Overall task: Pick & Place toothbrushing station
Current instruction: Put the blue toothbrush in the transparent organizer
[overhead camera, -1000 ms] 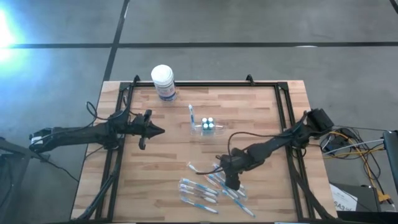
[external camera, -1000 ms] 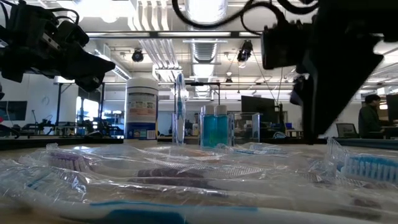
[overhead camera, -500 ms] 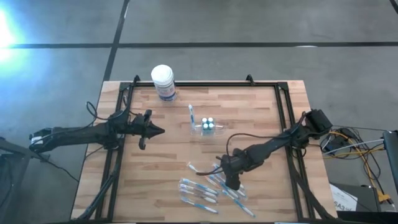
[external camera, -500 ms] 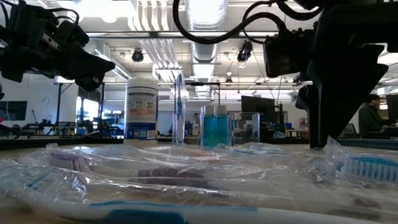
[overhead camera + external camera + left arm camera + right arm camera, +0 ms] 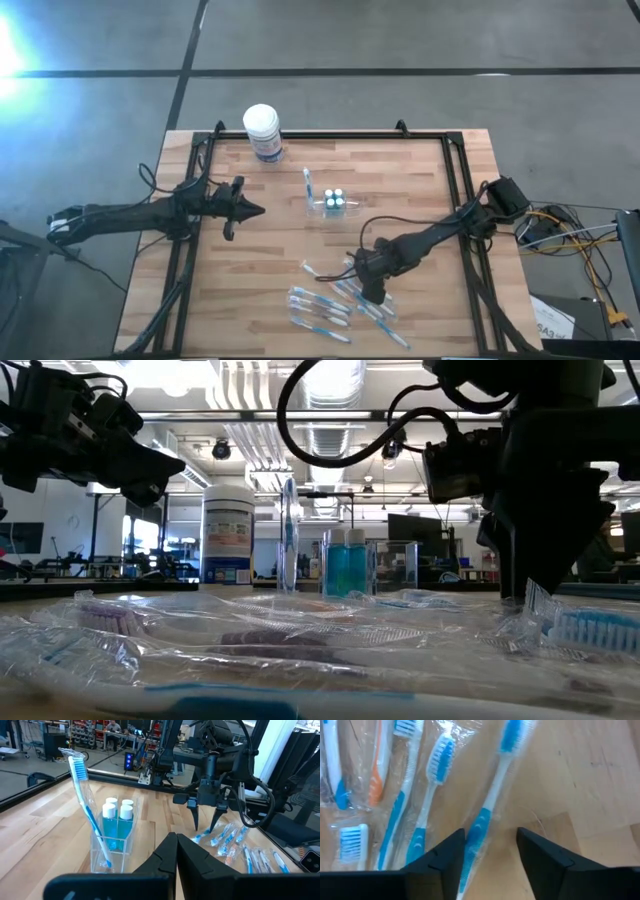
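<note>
The clear plastic cup (image 5: 333,205) stands upright at mid-table and also shows in the left wrist view (image 5: 112,845). It holds one toothbrush (image 5: 82,785), head up, and four white-capped pieces (image 5: 119,810). Several wrapped blue-and-white toothbrushes (image 5: 330,300) lie loose near the table's front edge. My right gripper (image 5: 372,292) points down over their right end, open. In the right wrist view its fingers (image 5: 445,855) stand on either side of one wrapped toothbrush (image 5: 492,795). My left gripper (image 5: 250,210) waits shut, left of the cup, above the table.
A white-lidded tub with a blue label (image 5: 263,130) stands at the far left of the table. Black frame rails (image 5: 455,180) run along the table's left and right sides. Bare wood lies between the cup and the toothbrush pile.
My right gripper has gone down toward the toothbrush pile, fingers still pointing down. The toothbrushes and the cup have stayed where they were.
</note>
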`<state>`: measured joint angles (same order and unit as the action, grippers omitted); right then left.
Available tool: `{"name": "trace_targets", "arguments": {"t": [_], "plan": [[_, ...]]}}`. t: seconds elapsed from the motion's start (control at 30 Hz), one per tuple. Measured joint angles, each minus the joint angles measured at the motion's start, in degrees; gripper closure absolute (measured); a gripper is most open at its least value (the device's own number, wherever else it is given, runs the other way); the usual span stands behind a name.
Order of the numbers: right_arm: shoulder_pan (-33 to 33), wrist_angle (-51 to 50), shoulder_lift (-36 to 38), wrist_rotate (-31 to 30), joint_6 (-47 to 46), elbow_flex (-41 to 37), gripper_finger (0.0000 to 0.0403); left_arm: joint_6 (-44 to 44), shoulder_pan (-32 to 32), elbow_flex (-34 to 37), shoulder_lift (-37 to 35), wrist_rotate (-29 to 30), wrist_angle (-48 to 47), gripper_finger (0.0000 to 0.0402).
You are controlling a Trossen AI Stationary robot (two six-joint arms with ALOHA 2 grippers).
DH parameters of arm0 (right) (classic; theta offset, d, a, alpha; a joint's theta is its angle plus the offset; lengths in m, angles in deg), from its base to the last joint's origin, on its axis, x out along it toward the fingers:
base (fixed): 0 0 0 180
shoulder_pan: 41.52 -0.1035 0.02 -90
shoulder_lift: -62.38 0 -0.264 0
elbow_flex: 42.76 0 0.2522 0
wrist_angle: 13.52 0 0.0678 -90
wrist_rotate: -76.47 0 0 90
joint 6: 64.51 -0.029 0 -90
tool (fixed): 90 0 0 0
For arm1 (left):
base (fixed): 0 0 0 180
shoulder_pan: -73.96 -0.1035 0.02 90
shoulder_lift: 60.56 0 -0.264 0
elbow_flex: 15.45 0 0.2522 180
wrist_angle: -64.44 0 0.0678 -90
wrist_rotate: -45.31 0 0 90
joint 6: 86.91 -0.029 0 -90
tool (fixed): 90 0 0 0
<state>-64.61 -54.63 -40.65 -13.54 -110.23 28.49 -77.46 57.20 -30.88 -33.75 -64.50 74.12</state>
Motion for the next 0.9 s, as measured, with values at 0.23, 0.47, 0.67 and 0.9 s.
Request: {"name": "trace_targets", "arguments": {"t": [0.23, 0.47, 0.67, 0.9], "plan": [[0.3, -1.9, 0.0, -0.7, 4.0, 0.0, 0.0335, 0.0, 0.0, 0.0, 0.0, 0.1, 0.0, 0.0392], [0.5, -3.1, 1.0, -2.3, 7.3, -0.2, 0.0385, 0.0, 0.0, 0.0, 0.0, 0.3, 0.0, 0.0392], [0.3, -5.9, 7.3, -7.4, 9.2, -0.4, 0.0388, 0.0, 0.0, 0.1, 0.0, 0.3, 0.2, 0.0392], [0.0, -1.9, 17.5, -13.6, 16.0, -0.7, 0.0389, -0.8, 0.1, 0.1, 0.1, 0.3, 3.8, 0.0392]]}}
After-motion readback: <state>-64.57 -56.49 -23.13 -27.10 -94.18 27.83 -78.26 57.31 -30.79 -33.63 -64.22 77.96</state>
